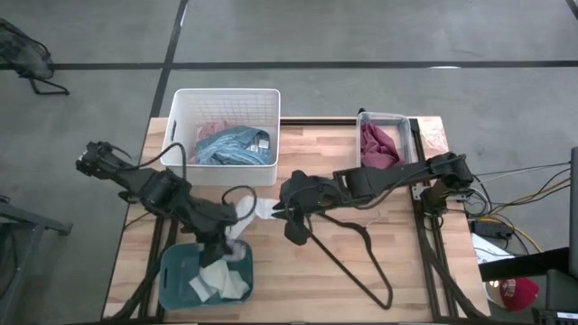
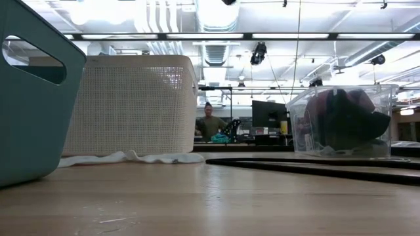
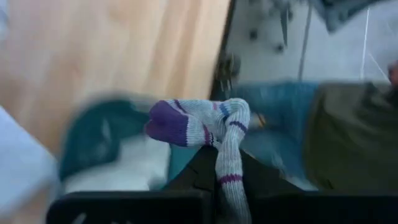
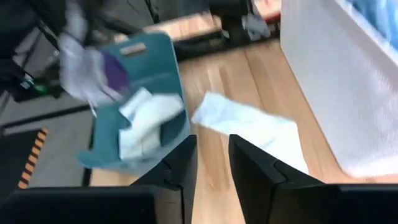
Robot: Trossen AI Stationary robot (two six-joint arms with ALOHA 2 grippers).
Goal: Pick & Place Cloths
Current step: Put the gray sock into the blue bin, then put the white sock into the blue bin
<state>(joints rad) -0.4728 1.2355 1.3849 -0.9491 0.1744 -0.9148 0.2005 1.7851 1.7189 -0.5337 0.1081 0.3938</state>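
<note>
My left gripper [image 1: 224, 236] hangs over the teal bin [image 1: 176, 271] at the near left, shut on a grey sock [image 3: 205, 121] with a purple toe and stripes. In the bin lie white and grey cloths [image 1: 217, 280]. My right gripper [image 1: 291, 227] is above the table's middle, its fingers [image 4: 177, 165] a little apart with nothing between them. Past it, a white cloth [image 4: 249, 127] lies flat on the wood beside the white basket [image 1: 226, 108]. The basket holds a blue cloth [image 1: 230, 144]. My left gripper pinches the sock's leg part [image 3: 229, 177] between its two fingers. The sock runs up out of the fingers and bends over sideways, so its purple toe [image 3: 166, 123] sticks out to one side. It is lifted clear above the teal bin.
A clear bin [image 1: 386, 135] with a maroon cloth [image 1: 377, 144] stands at the far right. A thin black wire hanger [image 1: 361, 257] lies on the table below my right arm. In the low view a person sits in the room beyond the table.
</note>
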